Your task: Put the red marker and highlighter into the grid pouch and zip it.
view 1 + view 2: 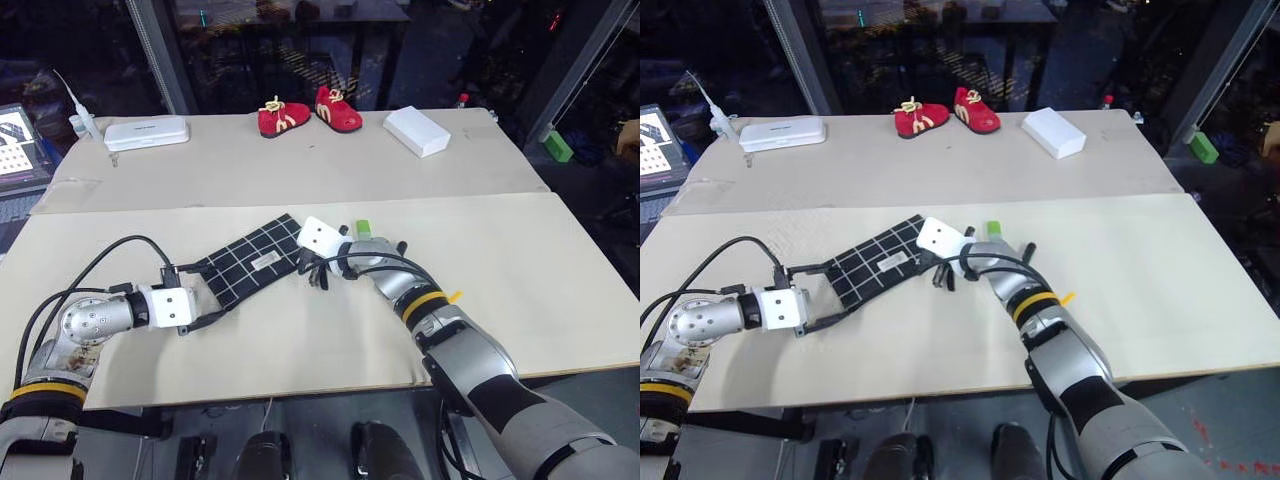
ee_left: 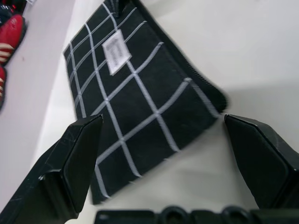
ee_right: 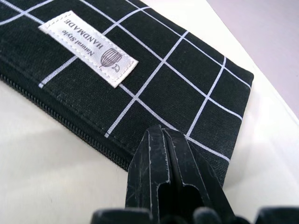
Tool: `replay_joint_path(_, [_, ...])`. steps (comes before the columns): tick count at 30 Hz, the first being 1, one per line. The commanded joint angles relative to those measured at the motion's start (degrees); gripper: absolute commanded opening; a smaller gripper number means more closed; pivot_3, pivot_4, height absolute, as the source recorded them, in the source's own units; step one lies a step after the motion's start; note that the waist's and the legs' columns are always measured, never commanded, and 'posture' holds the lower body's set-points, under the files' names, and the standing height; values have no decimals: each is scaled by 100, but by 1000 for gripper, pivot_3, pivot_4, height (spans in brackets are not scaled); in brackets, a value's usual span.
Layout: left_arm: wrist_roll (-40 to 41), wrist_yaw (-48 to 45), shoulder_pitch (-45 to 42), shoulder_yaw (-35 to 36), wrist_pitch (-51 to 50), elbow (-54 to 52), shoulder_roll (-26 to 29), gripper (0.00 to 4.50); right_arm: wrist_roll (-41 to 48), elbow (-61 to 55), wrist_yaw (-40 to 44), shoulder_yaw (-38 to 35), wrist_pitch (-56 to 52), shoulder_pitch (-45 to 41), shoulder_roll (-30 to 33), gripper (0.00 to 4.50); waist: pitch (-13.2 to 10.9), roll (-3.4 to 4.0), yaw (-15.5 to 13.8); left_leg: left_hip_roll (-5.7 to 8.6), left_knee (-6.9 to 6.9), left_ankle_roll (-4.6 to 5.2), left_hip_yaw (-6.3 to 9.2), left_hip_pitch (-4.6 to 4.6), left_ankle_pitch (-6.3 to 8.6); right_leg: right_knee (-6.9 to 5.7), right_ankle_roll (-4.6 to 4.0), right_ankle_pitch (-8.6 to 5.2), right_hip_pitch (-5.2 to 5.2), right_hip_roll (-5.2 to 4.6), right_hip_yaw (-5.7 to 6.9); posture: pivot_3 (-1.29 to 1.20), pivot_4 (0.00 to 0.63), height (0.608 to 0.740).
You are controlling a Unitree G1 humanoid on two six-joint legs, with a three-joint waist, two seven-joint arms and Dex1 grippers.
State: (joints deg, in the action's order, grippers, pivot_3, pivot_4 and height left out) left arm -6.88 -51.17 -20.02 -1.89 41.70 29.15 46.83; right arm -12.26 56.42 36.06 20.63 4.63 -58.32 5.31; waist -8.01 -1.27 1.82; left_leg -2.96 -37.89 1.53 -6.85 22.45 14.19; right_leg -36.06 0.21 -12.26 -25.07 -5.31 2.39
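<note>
Two risks stood out: the grid pouch [image 1: 252, 262], flat on the counter [image 1: 520, 260], could slide or bunch if the right gripper [image 3: 164, 140], fingers pressed together at its zipper edge, pulled before the left gripper [image 2: 163, 154], fingers spread wide around its near corner, clamped it.

Bright lit tabletop, dark background, soft shadows, left wrist close-up blurred

head stereo looking down, both wrist cameras close over grid pouch [image 2: 140, 93]
</note>
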Motion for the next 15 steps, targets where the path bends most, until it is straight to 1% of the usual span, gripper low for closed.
replay_joint_path(1, [-299, 329, -369, -272, 502, 405, -204, 4500, 46, -47, 77, -147, -8, -76, 17, 51, 0, 0, -3, -1, 0, -1, 0, 1, 0, -2, 0, 0, 2, 0, 0, 0, 150, 740])
replay_joint_path(7, [-309, 379, -633, -606, 990, 893, -434, 4500, 18, -55, 56, -236, -49, -54, 74, 51, 1, 0, 24, -1, 0, -2, 0, 1, -1, -6, 0, 0, 1, 0, 1, 0, 150, 740])
replay_joint_path(14, [-406, 666, -830, -646, 1377, 1524, -291, 4500, 32, -60, 99, -248, -74, 2, 105, 51, 1, -1, 30, 0, 0, -2, 0, -3, -1, -4, 0, 0, 3, -2, 0, 0, 150, 740])
replay_joint_path(15, [-429, 704, -843, -652, 1457, 1585, -257, 4241, 37, -55, 111, -254, -76, 3, 109, 8, 1, 0, 35, 0, 0, -2, 0, -4, -2, -5, 0, 0, 3, -1, 0, 0, 150, 740])
